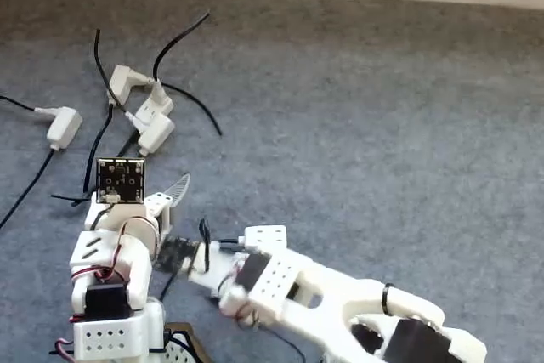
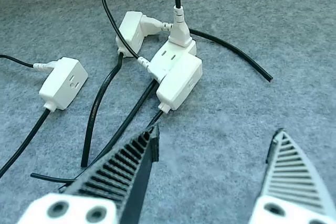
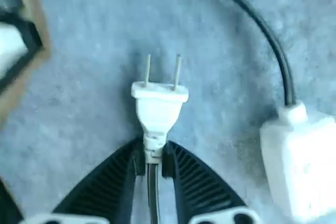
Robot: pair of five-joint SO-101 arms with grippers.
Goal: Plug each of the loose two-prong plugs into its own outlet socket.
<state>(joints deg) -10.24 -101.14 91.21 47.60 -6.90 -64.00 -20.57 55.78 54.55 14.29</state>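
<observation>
My right gripper is shut on the neck of a white two-prong plug, whose prongs point away from the fingers just above the grey carpet. In the high view this gripper sits low, beside the left arm's base. A white socket block with a black cord lies close beside the held plug. My left gripper hangs open over bare carpet, short of a cluster of white socket blocks with plugs in them. A single socket block lies apart from the cluster, its face free.
Black cords trail across the carpet around the sockets, and one loose end lies past the cluster. The cluster and the lone block lie at the far left. A brown base edge stands near the held plug.
</observation>
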